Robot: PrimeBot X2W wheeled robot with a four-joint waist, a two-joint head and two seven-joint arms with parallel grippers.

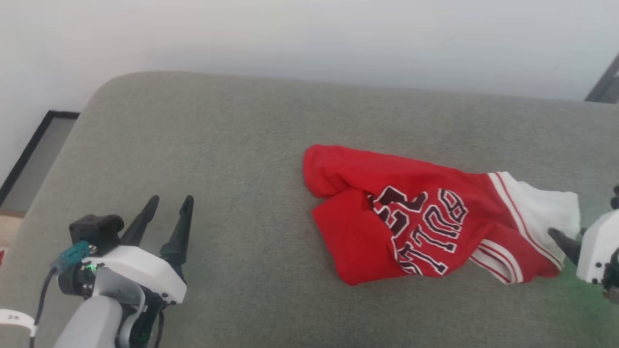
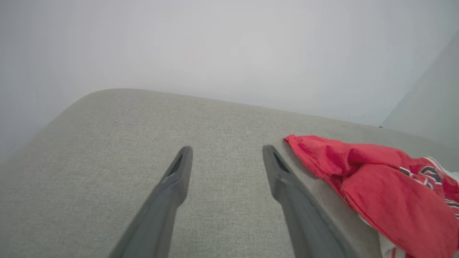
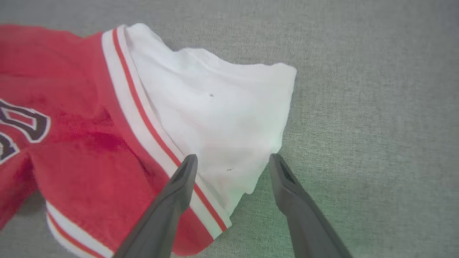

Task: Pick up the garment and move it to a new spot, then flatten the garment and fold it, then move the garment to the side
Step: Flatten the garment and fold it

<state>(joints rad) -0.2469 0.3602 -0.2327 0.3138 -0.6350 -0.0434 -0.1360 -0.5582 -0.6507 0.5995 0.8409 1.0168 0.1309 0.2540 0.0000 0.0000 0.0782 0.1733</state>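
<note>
The garment [image 1: 416,217], a red jersey with a white sleeve, striped trim and black lettering, lies crumpled on the grey cushion [image 1: 232,145] right of centre. My right gripper [image 3: 231,161] stands open just above the white sleeve [image 3: 222,118], one finger over the striped trim [image 3: 143,118], the other at the sleeve's edge; nothing is gripped. In the head view one dark finger [image 1: 563,241] of it points at the sleeve from the right edge. My left gripper [image 1: 169,205] is open and empty at the lower left, well apart from the garment [image 2: 376,179].
The grey cushion ends at a rounded far edge before a pale wall [image 1: 309,38]. A dark-framed floor strip [image 1: 34,154] lies beyond its left side. Bare cushion spreads left of the garment and in front of it.
</note>
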